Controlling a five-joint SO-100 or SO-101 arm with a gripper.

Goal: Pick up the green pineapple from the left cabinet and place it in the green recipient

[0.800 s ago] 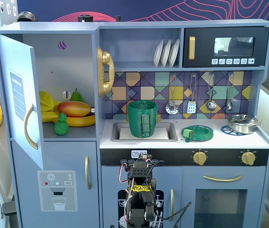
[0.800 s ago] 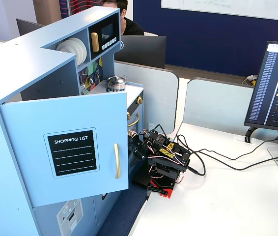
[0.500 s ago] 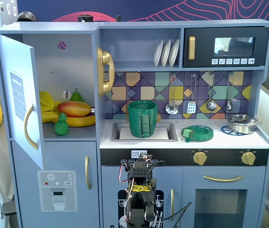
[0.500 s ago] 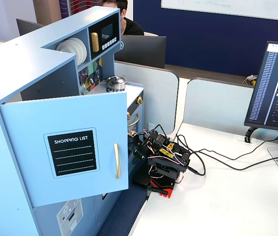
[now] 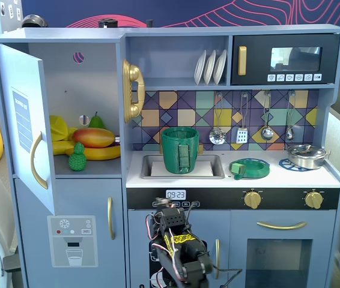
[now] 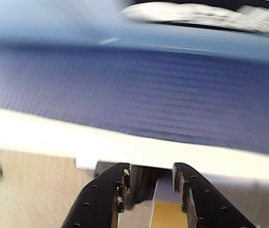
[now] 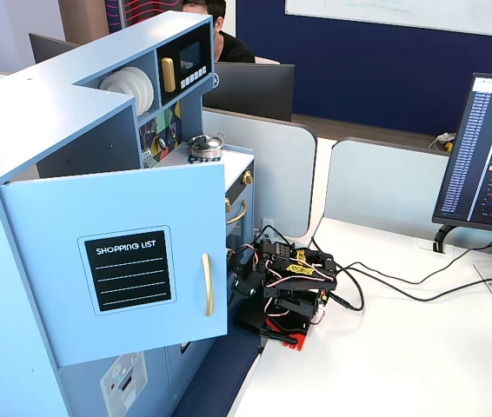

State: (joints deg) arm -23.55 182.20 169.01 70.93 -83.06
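**Arm folded low, jaws parted**

Arm [image 5: 179, 249] sits at bottom centre of a fixed view, links folded tight over its base, black body with yellow and red wiring on top. In the other fixed view the arm [image 7: 285, 287] shows mid-frame, compact and low, upper link lying roughly level, cables trailing off to the right. Gripper [image 6: 149, 183] enters the wrist view from the bottom edge, pointing up the frame; two black fingers [image 6: 108, 190] stand apart with a clear gap, nothing between them. Wrist picture is blurred.
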